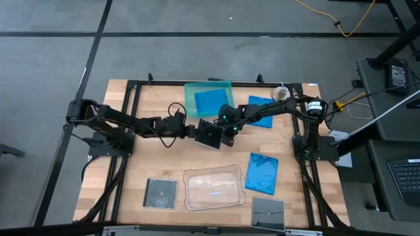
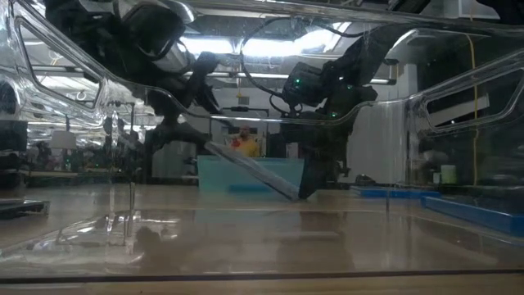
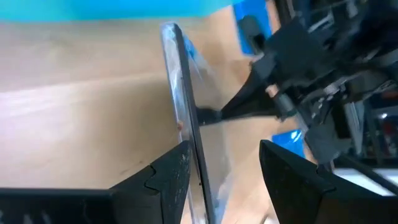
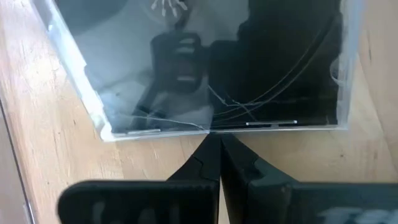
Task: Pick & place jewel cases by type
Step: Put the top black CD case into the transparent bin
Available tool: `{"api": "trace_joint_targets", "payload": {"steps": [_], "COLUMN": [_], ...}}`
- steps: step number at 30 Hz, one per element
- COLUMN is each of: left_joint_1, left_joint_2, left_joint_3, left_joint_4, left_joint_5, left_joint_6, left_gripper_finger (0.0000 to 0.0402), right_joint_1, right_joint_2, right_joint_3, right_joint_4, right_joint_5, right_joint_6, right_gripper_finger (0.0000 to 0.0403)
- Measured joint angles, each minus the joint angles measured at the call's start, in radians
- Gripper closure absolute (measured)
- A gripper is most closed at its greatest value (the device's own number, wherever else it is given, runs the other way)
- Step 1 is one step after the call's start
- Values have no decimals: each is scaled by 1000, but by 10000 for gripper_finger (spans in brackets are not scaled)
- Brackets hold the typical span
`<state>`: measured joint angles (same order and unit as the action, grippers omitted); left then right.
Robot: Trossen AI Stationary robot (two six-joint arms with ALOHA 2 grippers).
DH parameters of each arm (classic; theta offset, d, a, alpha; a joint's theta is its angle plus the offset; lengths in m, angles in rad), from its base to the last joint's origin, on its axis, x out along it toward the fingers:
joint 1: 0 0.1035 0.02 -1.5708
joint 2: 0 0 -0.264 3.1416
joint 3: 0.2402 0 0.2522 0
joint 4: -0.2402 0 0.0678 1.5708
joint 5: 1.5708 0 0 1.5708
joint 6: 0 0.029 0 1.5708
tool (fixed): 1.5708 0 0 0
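Observation:
A dark grey square jewel case (image 1: pixel 210 135) sits tilted at the table's middle, its left edge raised (image 2: pixel 214 147) and its right edge on the wood (image 2: pixel 296 196). My left gripper (image 1: pixel 194 131) stands open at the raised edge, one finger on each face side. My right gripper (image 1: pixel 227 134) is shut at the case's right edge. A blue case (image 1: pixel 211 101) lies in the teal tray (image 1: pixel 190 98). Further blue cases lie under the right arm (image 1: pixel 262 113) and at the near right (image 1: pixel 262 174). Two dark cases lie near the front edge (image 1: pixel 161 193) (image 1: pixel 268 213). My left gripper has one finger (image 3: pixel 169 177) under the case's raised left edge (image 3: pixel 186 134); the other finger (image 3: pixel 292 177) stands well clear of the case's upper face. It slants down from the table's left. My right gripper meets the middle of the case's right edge (image 4: pixel 214 126) with its shut fingertips (image 4: pixel 216 144), slanting down from the right. That edge stays on the table.
A clear rounded tray (image 1: pixel 213 188) stands near the front, between the dark case and the blue case. A black frame (image 1: pixel 131 85) runs along the table's sides, and cables trail by both arms. Bare wood lies left of the teal tray.

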<state>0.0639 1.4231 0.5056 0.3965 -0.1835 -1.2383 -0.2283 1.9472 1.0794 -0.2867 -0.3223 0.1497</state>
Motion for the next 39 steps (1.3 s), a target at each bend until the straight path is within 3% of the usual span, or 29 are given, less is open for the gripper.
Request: {"api": "trace_joint_targets", "payload": {"steps": [9, 21, 29, 39], "left_joint_1": [10, 55, 51, 52], "left_joint_2": [-3, 50, 89, 81], "left_joint_3": [60, 78, 110, 165], "left_joint_4": [31, -103, -183, -248], "left_joint_5": [50, 70, 184, 157], "left_joint_6": [45, 72, 57, 142], "left_gripper_finger": [220, 220, 219, 219], "right_joint_1": [0, -1, -1, -2], "right_joint_2": [0, -1, -2, -3], "right_joint_3": [0, 1, 1, 0], "right_joint_4": [2, -17, -40, -43], "right_joint_5": [3, 4, -1, 0], "right_joint_6": [0, -2, -6, -27], "right_gripper_finger": [398, 398, 398, 398]}}
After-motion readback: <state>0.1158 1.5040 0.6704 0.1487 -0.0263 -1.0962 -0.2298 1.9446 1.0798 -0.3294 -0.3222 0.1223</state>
